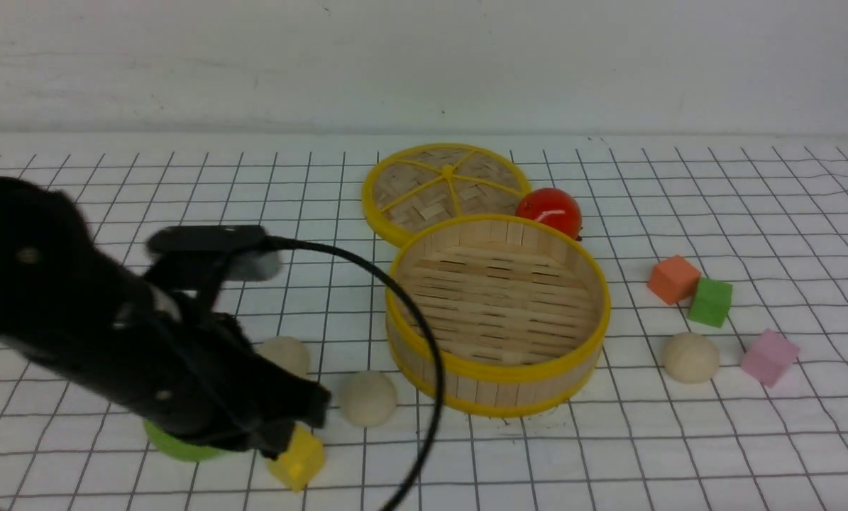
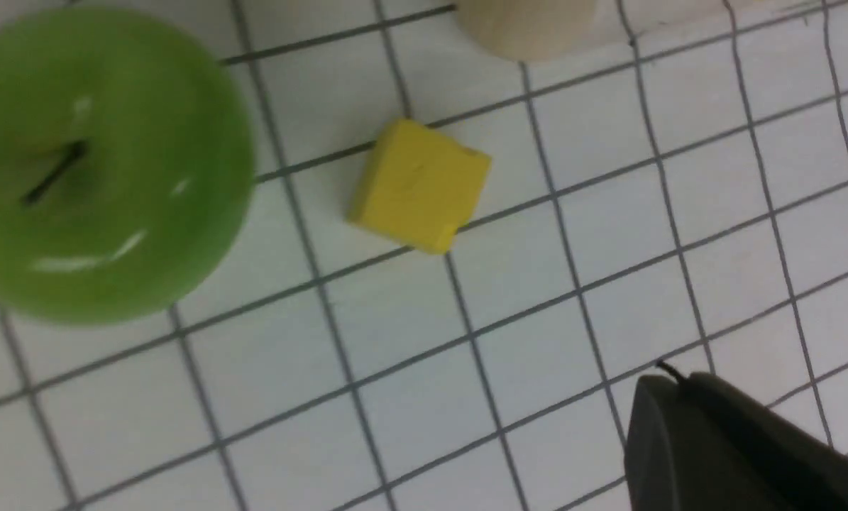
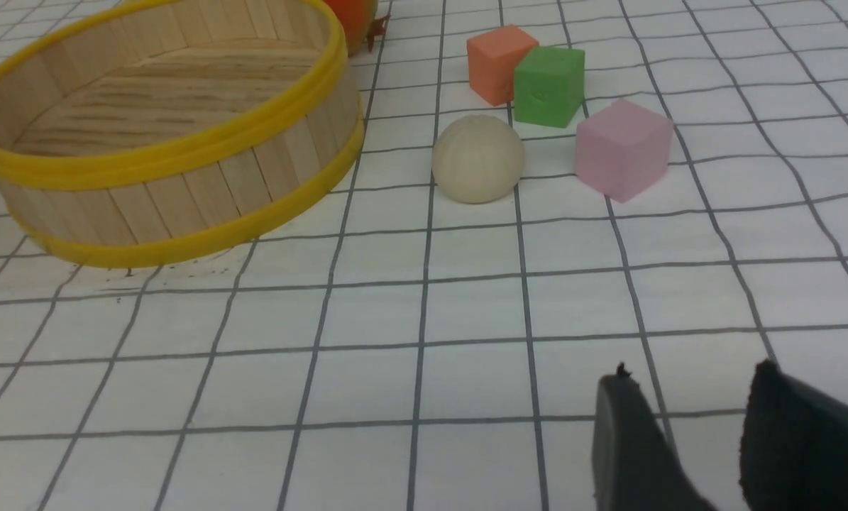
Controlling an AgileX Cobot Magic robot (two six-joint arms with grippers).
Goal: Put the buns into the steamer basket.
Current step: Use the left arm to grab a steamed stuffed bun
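Three cream buns lie on the gridded cloth: two left of the steamer basket [image 1: 498, 369], one [image 1: 285, 355] partly behind my left arm and one [image 1: 368, 399] nearer the basket, and a third [image 1: 690, 357] to its right. The basket holds nothing. My left gripper [image 1: 292, 426] hangs low over the yellow cube [image 1: 299, 461], near the second bun. In the left wrist view its jaws [image 2: 672, 380] are together with nothing between them, and a bun [image 2: 523, 25] shows at the edge. My right gripper [image 3: 690, 383] is open and empty, well short of the right bun [image 3: 477, 159] and basket [image 3: 168, 149].
A flat woven lid [image 1: 446, 188] and a red tomato [image 1: 550, 211] lie behind the basket. Orange [image 1: 673, 279], green [image 1: 710, 301] and pink [image 1: 769, 357] cubes stand near the right bun. A green apple [image 2: 97, 163] sits beside the yellow cube [image 2: 420, 186], under my left arm.
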